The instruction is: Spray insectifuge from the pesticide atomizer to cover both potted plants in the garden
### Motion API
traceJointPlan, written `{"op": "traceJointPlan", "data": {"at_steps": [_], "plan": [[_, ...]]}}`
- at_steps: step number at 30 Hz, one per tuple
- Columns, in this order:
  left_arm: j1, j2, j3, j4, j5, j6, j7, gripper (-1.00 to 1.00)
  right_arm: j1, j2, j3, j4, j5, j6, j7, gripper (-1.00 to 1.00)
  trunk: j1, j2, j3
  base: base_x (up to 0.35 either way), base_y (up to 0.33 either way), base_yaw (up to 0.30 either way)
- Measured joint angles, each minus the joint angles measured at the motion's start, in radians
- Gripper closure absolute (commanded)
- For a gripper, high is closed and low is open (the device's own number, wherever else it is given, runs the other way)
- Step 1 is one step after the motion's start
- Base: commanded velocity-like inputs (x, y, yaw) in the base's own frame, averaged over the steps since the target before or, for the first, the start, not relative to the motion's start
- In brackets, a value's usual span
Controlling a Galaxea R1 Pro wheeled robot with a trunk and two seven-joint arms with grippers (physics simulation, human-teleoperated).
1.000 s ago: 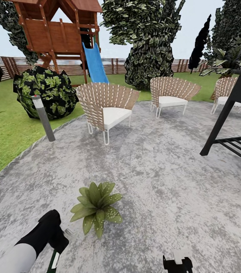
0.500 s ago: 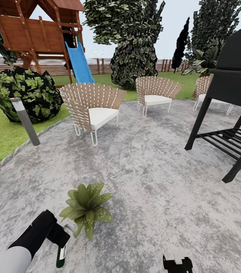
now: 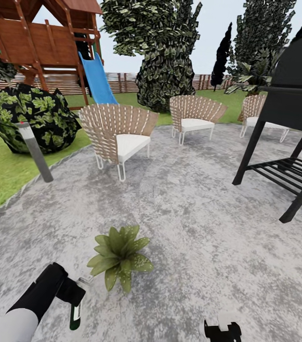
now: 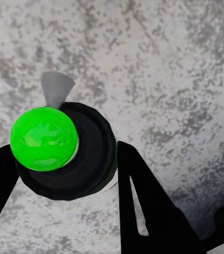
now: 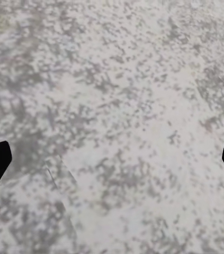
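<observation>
Gripping the spray bottle [image 3: 76,313] upright, the left gripper [image 3: 70,295] sat just beside the potted plant [image 3: 119,256], nozzle plantward (right gripper [image 3: 222,329] spread, farther).

Three woven chairs [image 3: 120,135], one potted plant [image 3: 119,257], one atomizer [image 3: 76,311] (dark-green), one grill [image 3: 291,118].

The pesticide atomizer [image 3: 76,311], a slim dark-green bottle with a white label strip, is held upright in the left hand [image 3: 70,293]; one potted plant [image 3: 120,255], a low green rosette, is seen just beyond that hand on grey paving [image 3: 208,223].
</observation>
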Motion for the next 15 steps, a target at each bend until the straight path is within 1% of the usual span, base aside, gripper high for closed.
{"op": "traceJointPlan", "data": {"at_steps": [4, 6, 8, 12, 15], "plan": [[0.000, -0.003, 0.001, 0.002, -0.005, -0.004, -0.001, 1.00, 0.000, 0.000, 0.000, 0.000, 0.000, 0.000, 0.000, -1.00, 0.000, 0.000, 0.000, 0.074, 0.044, -0.243], [0.000, -0.003, 0.002, 0.002, -0.008, -0.004, -0.001, 1.00, 0.000, 0.000, 0.000, 0.000, 0.000, 0.000, 0.000, -1.00, 0.000, 0.000, 0.000, -0.015, 0.008, -0.049], [0.000, -0.001, 0.004, 0.001, -0.008, -0.004, -0.001, 1.00, 0.000, 0.000, 0.000, 0.000, 0.000, 0.000, 0.000, -1.00, 0.001, 0.000, 0.000, -0.143, 0.095, -0.016], [0.000, 0.004, 0.006, 0.000, -0.003, -0.001, 0.000, 1.00, 0.000, 0.000, 0.000, 0.000, 0.000, 0.000, 0.000, -1.00, 0.001, 0.000, 0.000, -0.187, 0.231, -0.015], [0.000, 0.004, 0.006, 0.000, -0.002, 0.000, 0.000, 1.00, 0.000, 0.000, 0.000, 0.000, 0.000, 0.000, 0.000, -1.00, 0.000, 0.000, 0.000, -0.051, 0.287, -0.175]]}}
